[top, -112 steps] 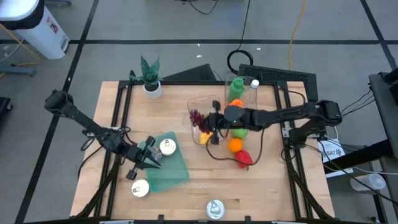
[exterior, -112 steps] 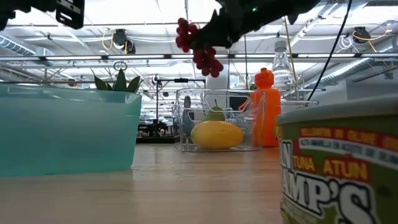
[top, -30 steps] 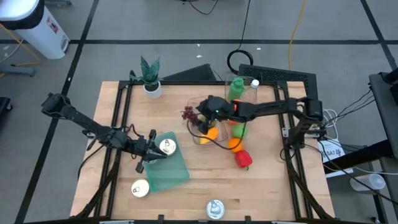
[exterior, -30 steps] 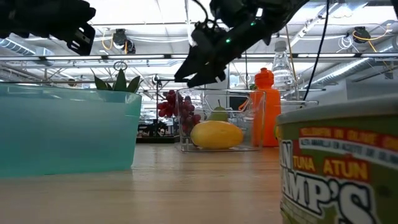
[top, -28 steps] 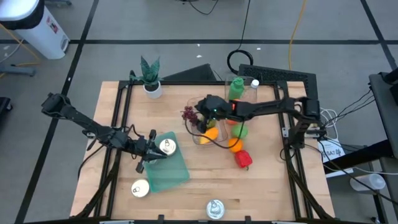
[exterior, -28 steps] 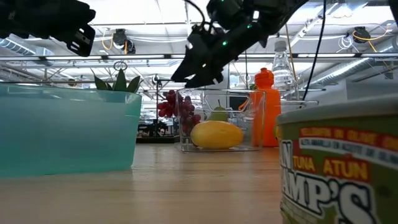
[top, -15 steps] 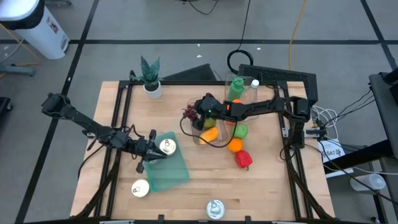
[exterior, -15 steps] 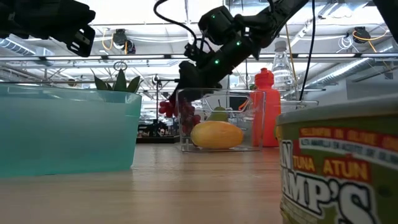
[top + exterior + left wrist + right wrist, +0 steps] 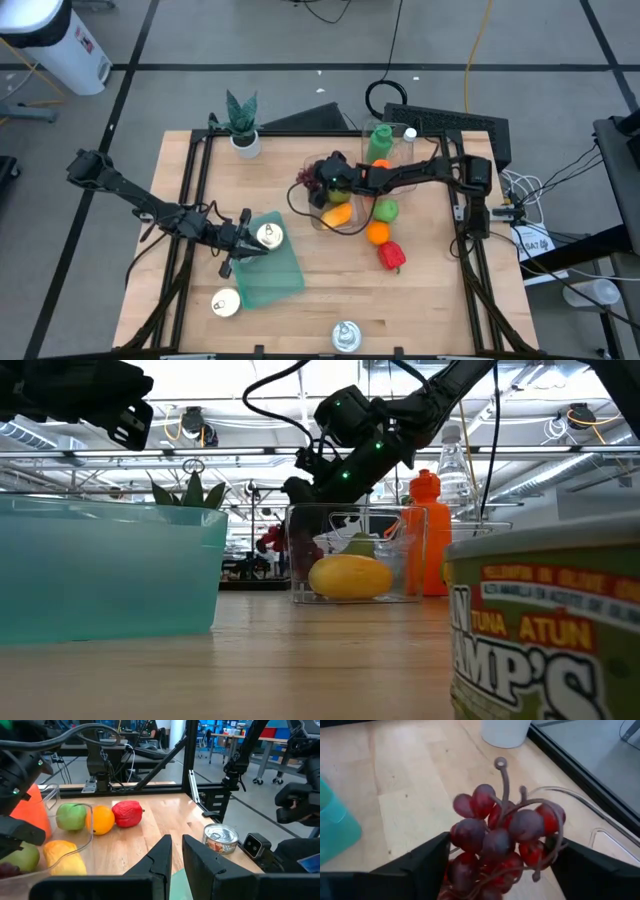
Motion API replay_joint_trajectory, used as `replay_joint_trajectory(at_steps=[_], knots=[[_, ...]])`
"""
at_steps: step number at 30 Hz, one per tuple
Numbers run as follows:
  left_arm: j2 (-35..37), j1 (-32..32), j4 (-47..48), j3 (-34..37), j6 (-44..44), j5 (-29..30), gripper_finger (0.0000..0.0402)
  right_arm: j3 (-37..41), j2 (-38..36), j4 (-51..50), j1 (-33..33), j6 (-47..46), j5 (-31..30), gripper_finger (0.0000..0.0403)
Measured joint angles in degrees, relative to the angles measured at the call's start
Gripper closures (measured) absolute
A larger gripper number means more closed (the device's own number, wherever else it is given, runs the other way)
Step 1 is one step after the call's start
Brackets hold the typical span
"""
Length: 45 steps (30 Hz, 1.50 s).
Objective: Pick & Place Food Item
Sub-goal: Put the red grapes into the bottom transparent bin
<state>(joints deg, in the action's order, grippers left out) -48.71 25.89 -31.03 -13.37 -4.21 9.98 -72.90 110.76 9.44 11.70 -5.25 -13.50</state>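
Note:
A bunch of dark red grapes is at the left wall of a clear container, partly outside it. Whether the bunch rests on the rim I cannot tell. My right gripper reaches in from the table's right and has the bunch between its fingers. A yellow fruit and a green pear lie in the container. My left gripper is shut and holds nothing, level above the left side of a teal bin. My right gripper has the grape bunch between its two wide-set fingers. One finger lies against the grapes on one side, the other against the opposite side. The fingers slant down from the table's right. The curled stem sticks up.
A green apple, an orange and a red fruit lie right of the container. Bottles stand behind it, with a potted plant at the far left. Cans sit on the bin, beside it and at the near edge.
My right gripper has sunk and gone toward the table's left, tipping further down, from above the container onto the grape bunch. The bunch has come down to the container's left wall.

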Motion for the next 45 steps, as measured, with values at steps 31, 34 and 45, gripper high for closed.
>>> replay_joint_trajectory(at_steps=[31,34,45], knots=[[0.0,0.0,-0.14,0.0,0.48,-0.16,0.035,1.4,-11.78,-8.78,-3.95,-6.02,-9.03,0.0386],[-0.01,0.0,-0.11,0.0,0.73,-1.31,0.035,2.63,-11.51,-9.49,-3.64,-7.42,-8.96,0.0388],[0.09,0.0,-0.55,0.0,1.95,-2.49,0.035,4.3,-6.93,-10.03,-0.13,-12.51,-2.65,0.0388]])
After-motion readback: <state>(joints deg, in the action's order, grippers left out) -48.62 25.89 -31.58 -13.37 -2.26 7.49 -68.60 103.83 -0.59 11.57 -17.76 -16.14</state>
